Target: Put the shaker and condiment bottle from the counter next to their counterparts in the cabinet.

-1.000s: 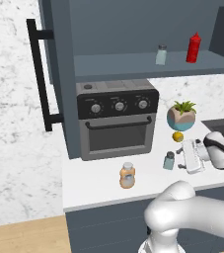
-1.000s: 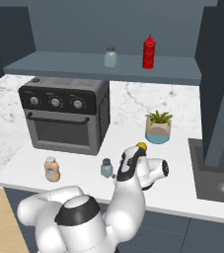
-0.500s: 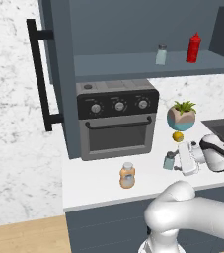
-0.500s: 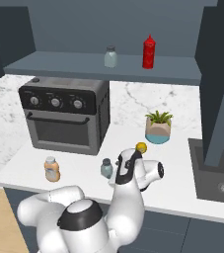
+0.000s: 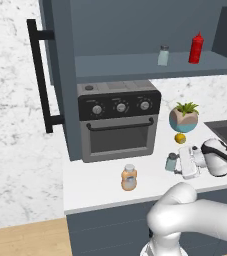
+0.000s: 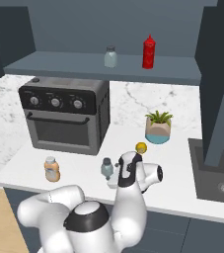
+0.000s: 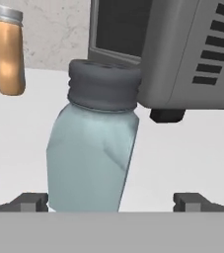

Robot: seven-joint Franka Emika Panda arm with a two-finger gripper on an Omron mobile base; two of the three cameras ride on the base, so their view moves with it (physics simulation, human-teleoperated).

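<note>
Since a second ago our end effector [image 5: 181,163] had slid left to the shaker [image 5: 171,162] on the surface [image 5: 95,185]. From the right base view, shaker [image 6: 106,167] touched it. Hand view — fingertips [image 7: 30,201] spread open either side of the shaker [image 7: 91,148], off-centre; we judged centring before closing wise.

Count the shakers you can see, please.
2. One shaker stands on the counter right in front of the gripper; the other shaker stands on the cabinet shelf beside the red bottle.
</note>
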